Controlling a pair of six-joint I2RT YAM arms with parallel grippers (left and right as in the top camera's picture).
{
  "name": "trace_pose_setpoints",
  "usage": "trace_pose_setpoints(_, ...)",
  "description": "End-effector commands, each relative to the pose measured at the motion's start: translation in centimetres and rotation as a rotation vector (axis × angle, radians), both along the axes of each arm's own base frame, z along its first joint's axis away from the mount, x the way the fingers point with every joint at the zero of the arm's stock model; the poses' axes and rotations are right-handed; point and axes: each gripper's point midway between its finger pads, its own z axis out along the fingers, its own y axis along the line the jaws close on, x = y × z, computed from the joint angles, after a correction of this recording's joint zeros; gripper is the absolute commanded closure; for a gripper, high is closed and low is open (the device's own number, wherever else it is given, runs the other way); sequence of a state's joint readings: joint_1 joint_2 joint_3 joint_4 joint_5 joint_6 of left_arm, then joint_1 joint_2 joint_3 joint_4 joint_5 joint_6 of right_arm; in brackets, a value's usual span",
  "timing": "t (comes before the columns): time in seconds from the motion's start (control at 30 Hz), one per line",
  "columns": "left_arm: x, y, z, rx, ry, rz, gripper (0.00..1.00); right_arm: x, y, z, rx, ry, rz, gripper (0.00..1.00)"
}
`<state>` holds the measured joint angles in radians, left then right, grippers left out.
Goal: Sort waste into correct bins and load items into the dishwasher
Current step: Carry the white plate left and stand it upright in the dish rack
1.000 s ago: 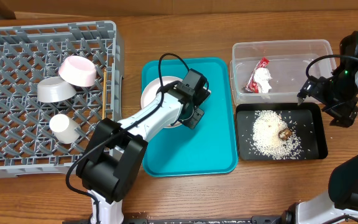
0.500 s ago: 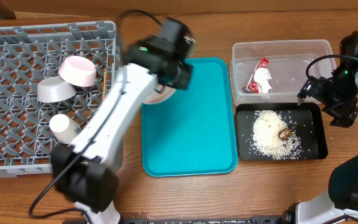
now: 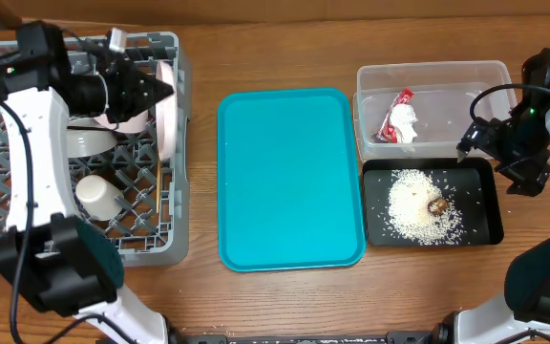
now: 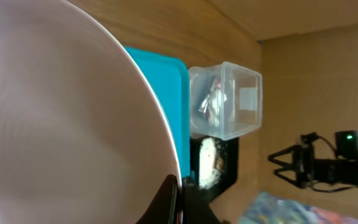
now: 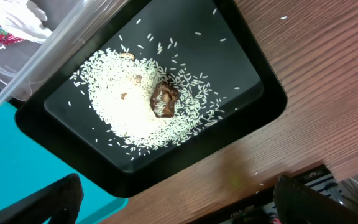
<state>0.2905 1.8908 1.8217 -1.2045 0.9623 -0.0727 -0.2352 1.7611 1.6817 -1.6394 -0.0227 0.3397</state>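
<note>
Left hand (image 3: 157, 92) clenched on the large white round plate (image 3: 166, 117), held on edge at the 3 o'clock side of the square grey plastic lattice rack (image 3: 141, 244); advisable: lower it upright between grid ribs, letting go only once seated; right hand (image 3: 466, 144) spread, grasping nothing.

Glossy white plate (image 4: 61, 124), wooden table (image 3: 285, 296)
</note>
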Motion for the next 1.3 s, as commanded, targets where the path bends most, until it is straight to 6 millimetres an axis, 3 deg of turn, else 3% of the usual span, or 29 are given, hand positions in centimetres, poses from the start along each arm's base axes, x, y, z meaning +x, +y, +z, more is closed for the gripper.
trace_pose_setpoints(0.0, 0.3, 0.3, -1.2, -0.091, -0.007, -0.042, 0.96, 0.1, 0.0, 0.7, -0.002, -0.029, -0.003, 0.0)
trace_pose_setpoints(0.07, 0.3, 0.7, -1.6, -0.089, -0.006, -0.041, 0.93, 0.1, 0.0, 0.7, -0.002, -0.029, -0.003, 0.0)
trace_pose_setpoints(0.1, 0.2, 0.9, -1.7, -0.085, -0.008, -0.043, 0.56, 0.1, 0.0, 0.7, -0.002, -0.029, -0.003, 0.0)
trace_pose_setpoints(0.17, 0.1, 1.2, -1.7, -0.088, 0.001, -0.035, 0.03, 0.1, 0.0, 0.7, -0.002, -0.029, -0.003, 0.0)
trace_pose_setpoints(0.27, -0.5, 1.8, -1.8, -0.074, 0.052, -0.003, 0.0, 0.0, 0.0, 0.7, 0.0, -0.025, -0.002, 0.0)
trace_pose_setpoints(0.37, -1.8, 3.4, -2.4, 0.11, 0.092, 0.033, 0.0, 0.0, 0.9, 0.8, 0.052, -0.038, 0.081, 0.0)
trace_pose_setpoints(0.5, -5.0, 8.8, -1.4, 0.56, 0.169, 0.22, 0.0, 3.0, 4.0, 1.6, 0.191, -0.206, 0.231, 0.0)
trace_pose_setpoints(0.53, -6.0, 10.2, -0.6, 0.662, 0.19, 0.285, 0.0, 4.6, 5.3, 2.1, 0.214, -0.29, 0.295, 0.0)
trace_pose_setpoints(0.63, -7.5, 9.9, 0.5, 0.759, 0.195, 0.299, 0.0, 8.1, 9.0, 3.0, 0.229, -0.444, 0.439, 0.0)
trace_pose_setpoints(0.77, -8.9, 8.6, -0.6, 0.807, 0.265, 0.237, 0.0, 11.1, 13.7, 4.3, 0.208, -0.599, 0.614, 0.0)
trace_pose_setpoints(0.87, -10.9, 8.0, -1.3, 0.823, 0.35, 0.197, 0.0, 10.1, 15.4, 4.0, 0.224, -0.56, 0.643, 0.0)
trace_pose_setpoints(1.0, -13.2, 7.3, -1.0, 0.832, 0.401, 0.162, 0.0, 8.2, 13.9, 3.2, 0.177, -0.455, 0.565, 0.0)
trace_pose_setpoints(1.17, -15.2, 5.8, 0.8, 0.861, 0.235, 0.192, 0.0, 6.3, 12.4, 5.4, 0.087, -0.507, 0.541, 0.0)
trace_pose_setpoints(1.27, -17.5, 4.5, 1.7, 0.865, -0.027, 0.242, 0.0, 3.9, 11.4, 8.3, 0.019, -0.696, 0.531, 0.0)
